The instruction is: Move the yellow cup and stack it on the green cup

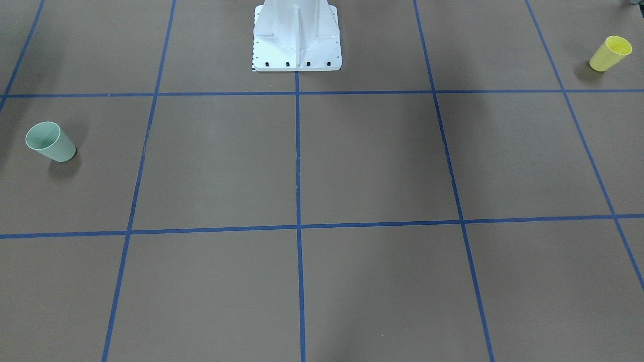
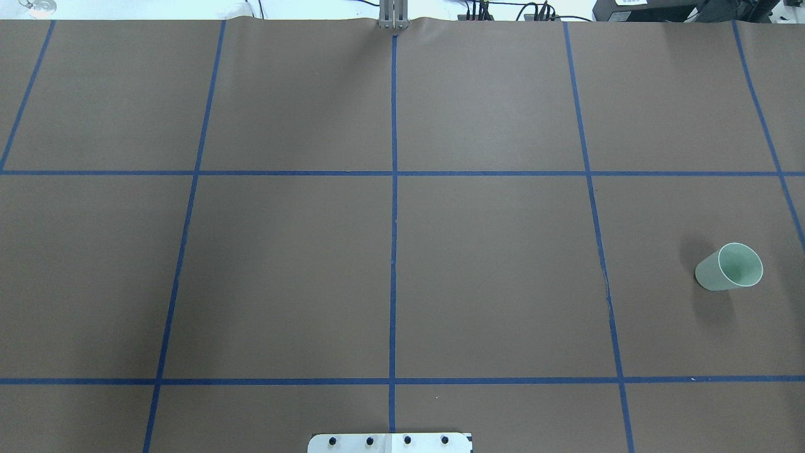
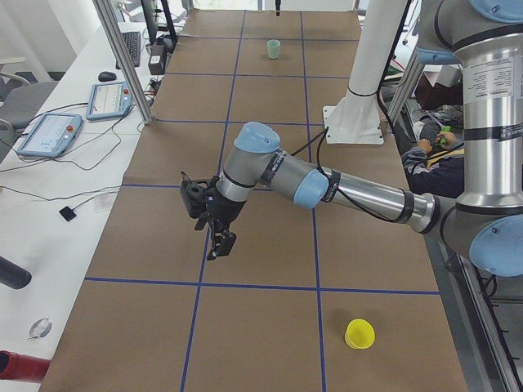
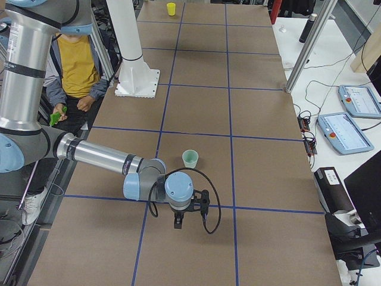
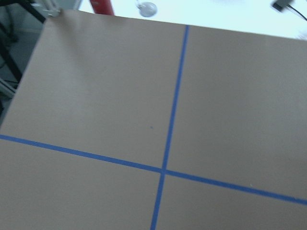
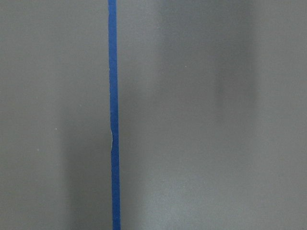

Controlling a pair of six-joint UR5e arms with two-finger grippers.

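Observation:
The yellow cup (image 1: 610, 53) stands upright near the table's corner on my left side; it also shows in the exterior left view (image 3: 359, 333) and far off in the exterior right view (image 4: 171, 8). The green cup (image 1: 50, 142) stands upright on my right side, also in the overhead view (image 2: 729, 267) and the exterior right view (image 4: 190, 158). My left gripper (image 3: 219, 245) hangs over the table, well away from the yellow cup. My right gripper (image 4: 178, 223) hangs a short way from the green cup. Both grippers show only in side views, and both are open.
The white robot pedestal (image 1: 297, 37) stands at the table's middle rear edge. Blue tape lines (image 2: 394, 220) grid the brown table. A seated person (image 4: 77, 71) is behind the robot. Teach pendants (image 3: 49, 135) lie on the side bench.

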